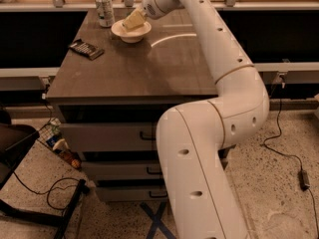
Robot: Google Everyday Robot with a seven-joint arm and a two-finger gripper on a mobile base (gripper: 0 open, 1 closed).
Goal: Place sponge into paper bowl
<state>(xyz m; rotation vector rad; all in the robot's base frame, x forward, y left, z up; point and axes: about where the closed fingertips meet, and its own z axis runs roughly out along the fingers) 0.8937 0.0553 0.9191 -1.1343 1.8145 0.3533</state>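
Observation:
The white paper bowl [144, 31] stands at the far left part of the dark tabletop [149, 63]. My white gripper [133, 20] reaches down from the right and hangs tilted right over the bowl, its tip inside the rim. I can make out the yellow sponge; it is at the gripper's tip, inside the bowl.
A silver drink can [104, 9] stands just left of and behind the bowl. A dark flat packet [85, 49] lies near the table's left edge. My white arm [234, 73] spans the right side. Drawers [109, 133] sit under the top; a chair base and cables are on the floor at left.

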